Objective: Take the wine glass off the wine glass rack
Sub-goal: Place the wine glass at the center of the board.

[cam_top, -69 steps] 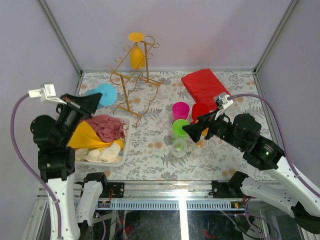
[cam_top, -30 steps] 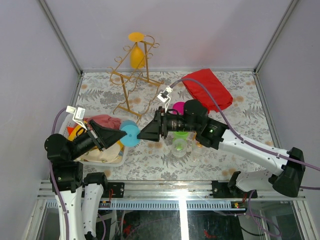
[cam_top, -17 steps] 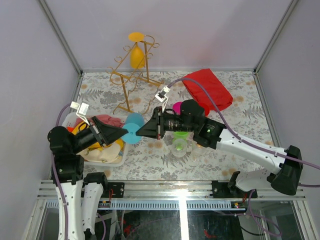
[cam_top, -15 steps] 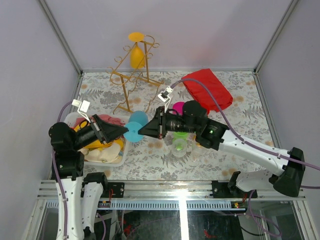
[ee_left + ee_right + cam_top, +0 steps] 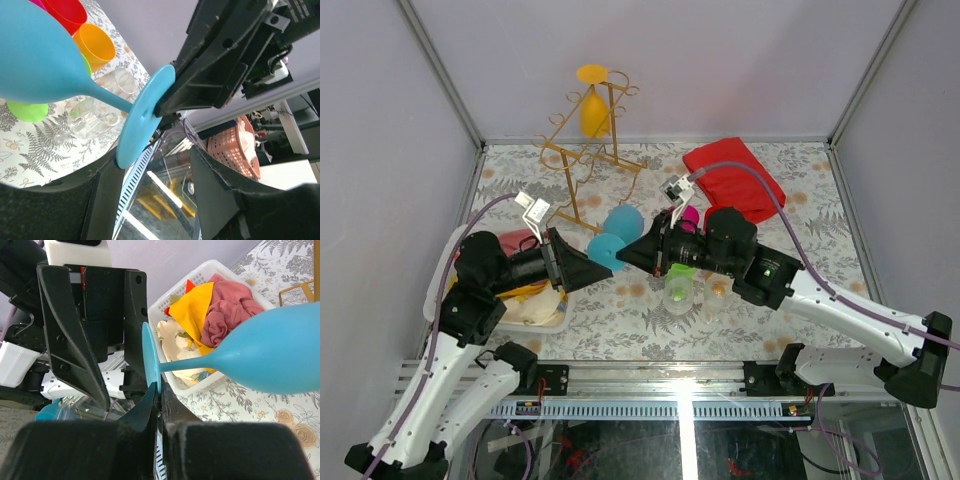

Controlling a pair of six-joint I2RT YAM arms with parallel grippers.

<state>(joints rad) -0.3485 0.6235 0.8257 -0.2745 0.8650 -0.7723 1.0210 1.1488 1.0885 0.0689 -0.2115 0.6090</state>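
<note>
Since half a second back the blue wine glass (image 5: pixel 615 232) has shifted toward the middle of the table (image 5: pixel 620 300), away from the white basket (image 5: pixel 216 265), and the left gripper (image 5: pixel 152 160) has gone from clamped to jaws part spread. Glass is in mid-air, lying near sideways, bowl toward the back, well clear of the gold wine glass rack (image 5: pixel 582 165); it touches neither table nor rack. Its foot disc (image 5: pixel 142 115) sits just outside the open left fingers, free of them by the look of it, while the right gripper (image 5: pixel 159 390) is pinched tight on the disc rim and, I judge, carries the glass alone. Reads as a handover: right holds it so left can take it. A yellow wine glass (image 5: pixel 593 112) hangs upside down at the rack top, untouched, so likely more to do. Coloured cups (image 5: pixel 95 45) stand near; a rim pinch is thin, and a swing could slip it.
</note>
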